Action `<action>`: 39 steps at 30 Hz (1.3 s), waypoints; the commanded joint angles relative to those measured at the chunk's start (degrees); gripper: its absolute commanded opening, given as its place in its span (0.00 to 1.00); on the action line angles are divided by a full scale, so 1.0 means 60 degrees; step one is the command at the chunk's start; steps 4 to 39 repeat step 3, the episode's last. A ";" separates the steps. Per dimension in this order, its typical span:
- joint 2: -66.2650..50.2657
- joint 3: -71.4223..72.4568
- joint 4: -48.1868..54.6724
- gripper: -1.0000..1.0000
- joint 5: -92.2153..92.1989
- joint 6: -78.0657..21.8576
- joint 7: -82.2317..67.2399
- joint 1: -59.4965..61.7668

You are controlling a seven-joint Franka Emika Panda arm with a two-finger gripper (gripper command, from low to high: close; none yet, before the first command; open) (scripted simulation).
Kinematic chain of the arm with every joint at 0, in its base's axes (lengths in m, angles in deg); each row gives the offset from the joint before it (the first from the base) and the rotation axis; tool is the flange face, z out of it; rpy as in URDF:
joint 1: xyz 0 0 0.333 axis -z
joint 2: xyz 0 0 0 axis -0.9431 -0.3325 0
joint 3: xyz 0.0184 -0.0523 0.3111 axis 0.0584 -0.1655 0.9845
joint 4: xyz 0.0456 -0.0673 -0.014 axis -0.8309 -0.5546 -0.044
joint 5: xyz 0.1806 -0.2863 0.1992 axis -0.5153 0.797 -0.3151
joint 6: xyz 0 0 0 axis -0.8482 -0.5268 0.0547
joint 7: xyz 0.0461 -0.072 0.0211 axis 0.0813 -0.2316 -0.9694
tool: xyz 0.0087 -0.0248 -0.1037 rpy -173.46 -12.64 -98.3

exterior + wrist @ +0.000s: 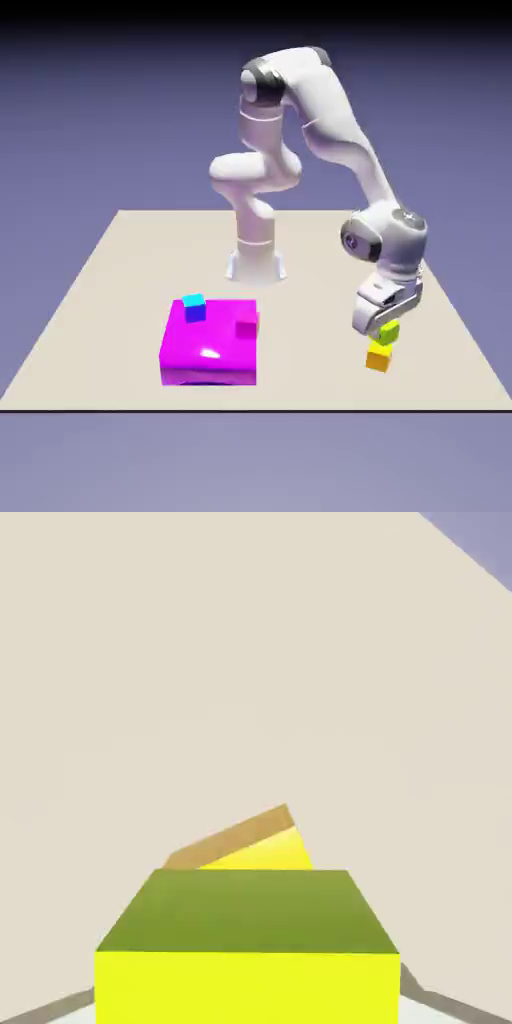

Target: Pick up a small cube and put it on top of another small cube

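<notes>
Lime-green cube (pixel 247 989) gripped in pincer (pixel 376 328), right above yellow-orange cube (pixel 379 357), looks twisted relative to it; letting go misaligned could topple it onto bench (pixel 300 390).

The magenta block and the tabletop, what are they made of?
The magenta block looks like glossy plastic, perhaps lacquered: a sharp white highlight sits on its top. The tabletop seems matte, maybe laminate or painted board: plain beige, without grain or reflections.

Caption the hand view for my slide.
Lime cube held in the gripper, the orange cube showing partly beyond it.
</notes>
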 commanded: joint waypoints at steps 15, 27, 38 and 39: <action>0.0691 0.0365 0.0005 1.00 -0.0502 -0.0647 -0.0353 0.0270; 0.0691 0.0365 0.0005 1.00 -0.0502 -0.0647 -0.0353 0.0270; 0.0691 0.0365 0.0005 1.00 -0.0502 -0.0647 -0.0353 0.0270; 0.0691 0.0365 0.0005 1.00 -0.0502 -0.0647 -0.0353 0.0270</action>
